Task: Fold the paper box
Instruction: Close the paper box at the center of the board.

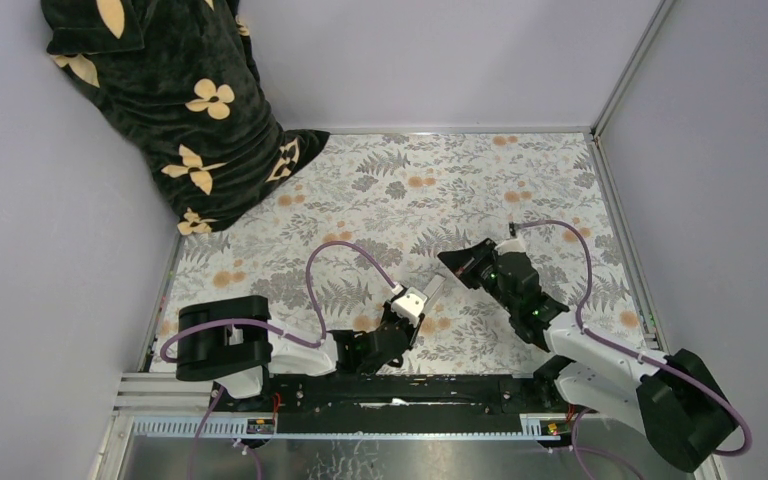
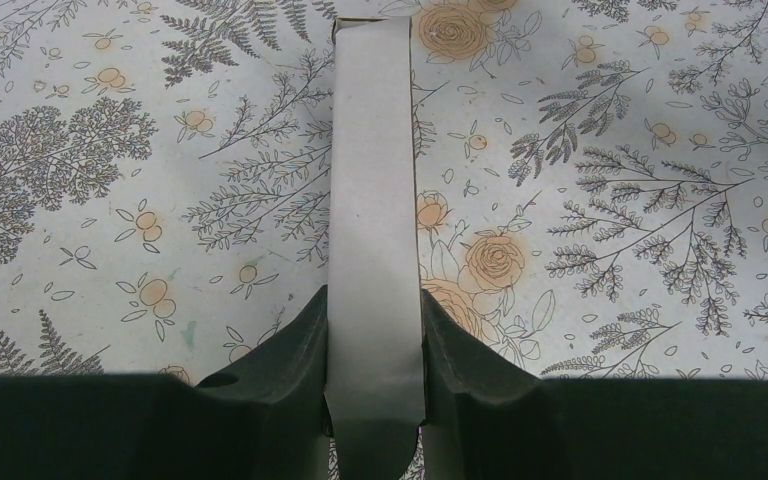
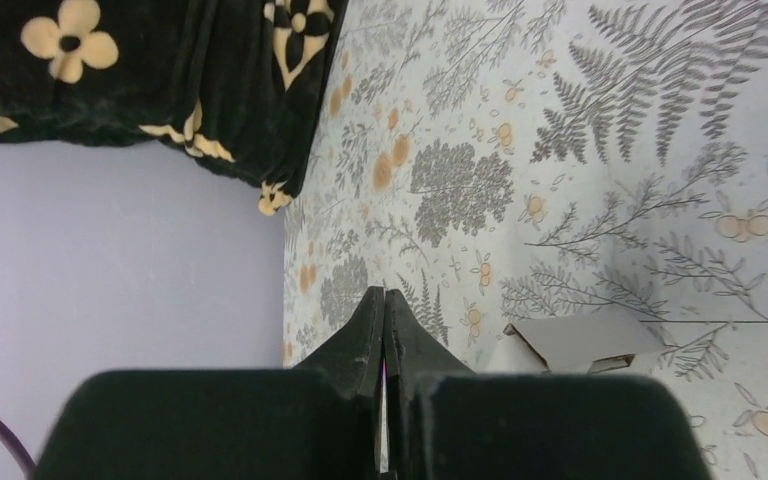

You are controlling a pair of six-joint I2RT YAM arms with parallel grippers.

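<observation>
A: Paper box (image 2: 375,180): where is it, and which arm has it?

B: Start wide. The leaf-printed counter (image 1: 520,180) fills your workspace. A dark flowered cloth (image 1: 160,90) is heaped in the far left corner, well apart from the work. Both arms reach toward the middle, near the front edge. Your left end effector (image 2: 374,320) is partly open and clamped on the box's near end, one finger on each side.

A: Which way does it run?

B: Its long axis points straight out from those jaws, away from the left arm and toward the right one. You see it there as a narrow white strip.

A: And the right side?

B: Your right end effector (image 3: 384,320) is fully closed and holds nothing. Its tip is near the box's free end but not touching it. From that wrist, the box sits low and to the right of the fingers. I judge the right arm is placed to push the next fold while the left holds.
</observation>
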